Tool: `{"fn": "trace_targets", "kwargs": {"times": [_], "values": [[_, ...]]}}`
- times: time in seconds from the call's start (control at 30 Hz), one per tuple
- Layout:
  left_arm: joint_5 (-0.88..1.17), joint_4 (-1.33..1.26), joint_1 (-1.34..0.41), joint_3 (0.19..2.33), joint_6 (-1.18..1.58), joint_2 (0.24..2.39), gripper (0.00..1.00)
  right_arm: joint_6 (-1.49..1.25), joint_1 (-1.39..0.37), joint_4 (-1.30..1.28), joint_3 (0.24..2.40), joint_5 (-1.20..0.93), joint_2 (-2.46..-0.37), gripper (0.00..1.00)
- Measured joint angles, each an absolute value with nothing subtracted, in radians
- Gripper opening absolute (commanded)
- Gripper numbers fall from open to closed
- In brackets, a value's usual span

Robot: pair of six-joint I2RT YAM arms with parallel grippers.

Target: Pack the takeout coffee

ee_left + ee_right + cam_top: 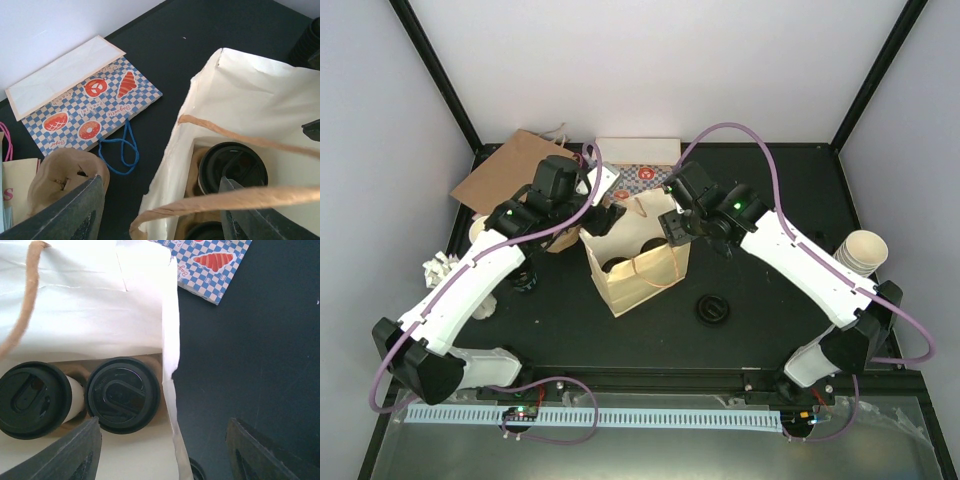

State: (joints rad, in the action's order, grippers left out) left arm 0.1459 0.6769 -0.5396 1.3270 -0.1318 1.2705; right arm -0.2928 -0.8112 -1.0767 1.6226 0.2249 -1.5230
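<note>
Your right gripper (163, 429), jaws apart, straddles the right wall of the cream paper bag (100, 300); the black-lidded cream paper cup (122, 395) stands just left.

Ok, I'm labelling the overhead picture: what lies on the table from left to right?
Crumpled white paper wad, open cream paper bag, loose round black plastic lid, stack of lidless cream paper cups.

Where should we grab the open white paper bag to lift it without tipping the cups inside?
By both brown twisted-paper handles, pinched together at their tops, coming straight down from above. The white bag stands upright and open with two lidded cups inside. Its thin walls are creased and would likely buckle under a side grip.
</note>
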Motion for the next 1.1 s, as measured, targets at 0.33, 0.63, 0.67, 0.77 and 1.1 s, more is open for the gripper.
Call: {"fn": "trace_targets", "kwargs": {"times": [0.33,0.63,0.67,0.77,1.1], "values": [[0.132,0.678,-0.549,1.348,-0.149,1.274,0.65,-0.273,-0.808,-1.058,1.608,0.199,-1.523,0.67],[0.115,0.672,-0.561,1.364,-0.152,1.293,0.64,-0.257,-0.808,-1.055,1.608,0.198,-1.544,0.59],[0.112,0.671,-0.562,1.367,-0.152,1.293,0.64,-0.254,-0.808,-1.055,1.608,0.198,-1.549,0.57],[0.102,0.661,-0.564,1.372,-0.152,1.292,0.63,-0.246,-0.808,-1.054,1.608,0.199,-1.560,0.51],[0.089,0.656,-0.566,1.372,-0.153,1.267,0.63,-0.232,-0.808,-1.055,1.608,0.198,-1.568,0.36]]}}
